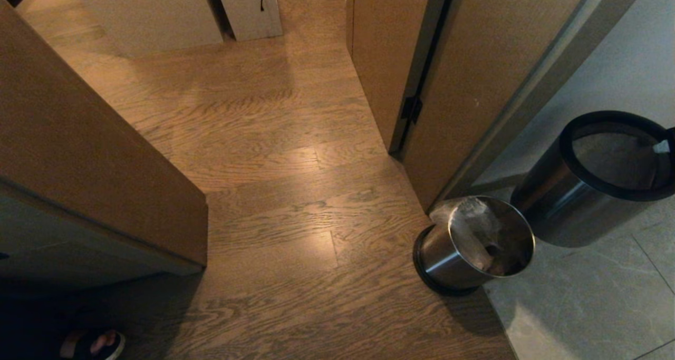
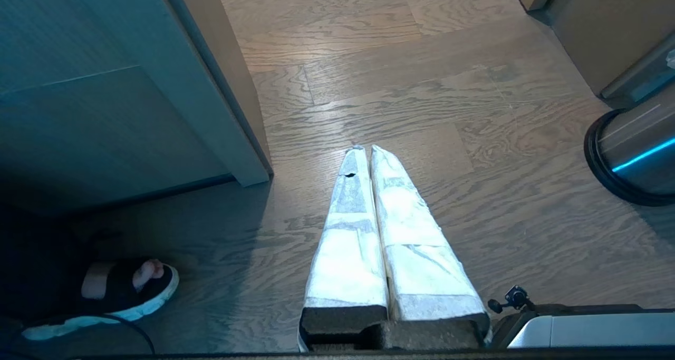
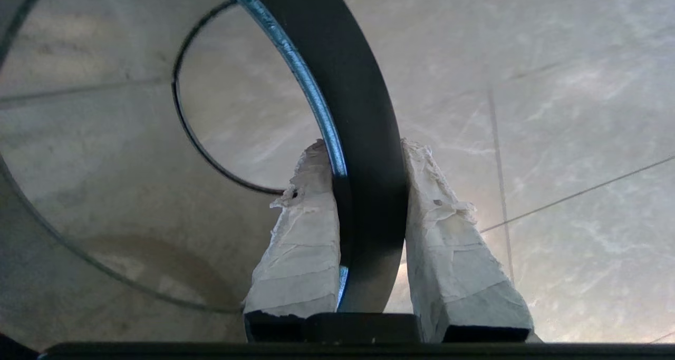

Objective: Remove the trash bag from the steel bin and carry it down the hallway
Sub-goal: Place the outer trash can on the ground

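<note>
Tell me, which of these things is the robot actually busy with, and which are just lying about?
Busy with:
- steel bin, clear bag inside
- black-rimmed top section, gripped on its rim by the right gripper

Just there:
- grey tiled floor
- left gripper, shut, idle
- sandalled foot
- wooden door

The left gripper (image 2: 364, 152), two long tapered fingers (image 2: 345, 254) wrapped in white tape, is pressed together at the tips and points down at the brown wood-plank floor (image 2: 401, 75). Well off to one side stands the shiny steel bin with a black base ring (image 2: 633, 159). On the opposite side, a grey-green door panel (image 2: 105, 86) rises, with a black-and-white slipper on a foot (image 2: 113, 291) below it.
</note>
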Controlling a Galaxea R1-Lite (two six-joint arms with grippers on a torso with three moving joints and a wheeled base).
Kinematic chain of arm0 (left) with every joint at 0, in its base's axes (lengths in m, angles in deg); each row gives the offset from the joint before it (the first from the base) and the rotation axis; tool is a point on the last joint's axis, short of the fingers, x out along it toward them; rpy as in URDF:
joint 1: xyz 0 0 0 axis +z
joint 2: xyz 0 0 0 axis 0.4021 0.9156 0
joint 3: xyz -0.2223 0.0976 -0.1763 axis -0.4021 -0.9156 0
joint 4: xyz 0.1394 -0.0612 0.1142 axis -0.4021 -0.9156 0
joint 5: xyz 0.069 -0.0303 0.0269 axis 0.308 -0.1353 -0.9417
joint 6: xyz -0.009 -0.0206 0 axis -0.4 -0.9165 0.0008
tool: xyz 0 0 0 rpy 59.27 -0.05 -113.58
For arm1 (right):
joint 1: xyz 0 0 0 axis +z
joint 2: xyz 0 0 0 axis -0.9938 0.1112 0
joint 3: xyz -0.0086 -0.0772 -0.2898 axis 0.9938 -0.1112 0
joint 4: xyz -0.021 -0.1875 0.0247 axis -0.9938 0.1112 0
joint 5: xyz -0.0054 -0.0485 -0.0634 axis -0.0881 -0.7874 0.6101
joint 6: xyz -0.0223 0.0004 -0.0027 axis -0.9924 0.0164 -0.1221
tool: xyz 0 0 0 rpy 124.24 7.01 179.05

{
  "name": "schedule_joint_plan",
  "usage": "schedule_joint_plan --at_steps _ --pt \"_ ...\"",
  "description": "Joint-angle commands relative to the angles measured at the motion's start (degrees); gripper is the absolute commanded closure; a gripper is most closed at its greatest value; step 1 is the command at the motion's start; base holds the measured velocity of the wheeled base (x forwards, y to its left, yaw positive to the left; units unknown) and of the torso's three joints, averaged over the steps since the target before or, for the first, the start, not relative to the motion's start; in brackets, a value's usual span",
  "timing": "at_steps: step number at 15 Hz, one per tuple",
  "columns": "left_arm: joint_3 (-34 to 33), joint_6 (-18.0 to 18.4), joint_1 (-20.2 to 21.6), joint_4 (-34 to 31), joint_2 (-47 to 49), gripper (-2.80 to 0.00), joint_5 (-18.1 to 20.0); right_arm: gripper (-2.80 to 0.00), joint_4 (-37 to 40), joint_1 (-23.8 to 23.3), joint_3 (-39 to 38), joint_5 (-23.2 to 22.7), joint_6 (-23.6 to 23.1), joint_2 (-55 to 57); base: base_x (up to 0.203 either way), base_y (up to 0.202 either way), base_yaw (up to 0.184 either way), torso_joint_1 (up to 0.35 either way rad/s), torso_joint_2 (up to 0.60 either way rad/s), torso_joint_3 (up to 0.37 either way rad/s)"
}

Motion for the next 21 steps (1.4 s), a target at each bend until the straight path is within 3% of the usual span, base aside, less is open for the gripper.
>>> schedule_joint_plan --at_steps 1,7,11,15,21 --pt "0.0 0.0 0.0 0.0 -0.1 0.00 0.0 0.00 -1.5 0.1 0.0 -0.1 -0.1 5.7 0.000 0.000 0.000 0.000 0.00 0.000" --pt "0.0 0.0 0.0 0.0 0.0 0.00 0.0 0.00 -11.0 0.0 0.1 0.0 0.0 16.0 0.000 0.000 0.000 0.000 0.00 0.000" --pt "0.0 0.0 0.0 0.0 -0.1 0.00 0.0 0.00 -16.9 0.9 0.2 -0.1 6.0 21.3 0.000 0.000 0.000 0.000 0.00 0.000" --pt "0.0 0.0 0.0 0.0 0.0 0.00 0.0 0.00 -19.0 3.9 0.2 -0.2 9.6 23.3 0.000 0.000 0.000 0.000 0.00 0.000" --pt "0.0 0.0 0.0 0.0 0.0 0.00 0.0 0.00 -22.7 5.0 0.2 -0.7 9.8 24.5 0.000 0.000 0.000 0.000 0.00 0.000"
